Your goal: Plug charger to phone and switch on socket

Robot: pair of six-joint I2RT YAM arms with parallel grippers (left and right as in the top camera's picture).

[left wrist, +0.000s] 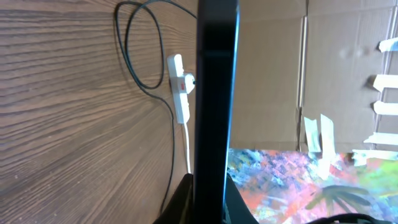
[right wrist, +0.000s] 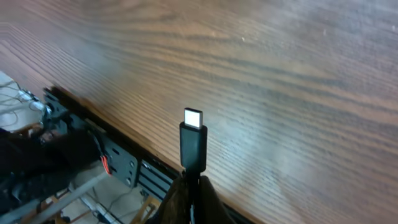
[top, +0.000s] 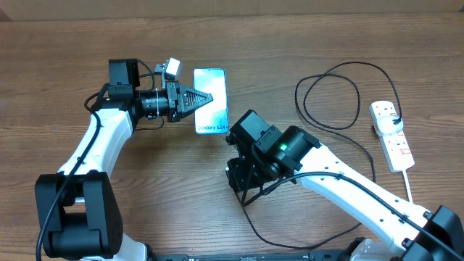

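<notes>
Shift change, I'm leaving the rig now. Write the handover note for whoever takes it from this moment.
Left claw: shut on the slim rectangular phone with the lit screen.
Right claw: shut on the small black connector tip of the thin black charger cable; the tip sticks out, plugged into nothing.
White plastic power strip: lies on the right arm's side of the table, with the cable looped beside it.
Done: phone and connector tip are both grasped.
Left: push the tip into the phone's port, then switch on the strip. Its switch state cannot be read here.
</notes>
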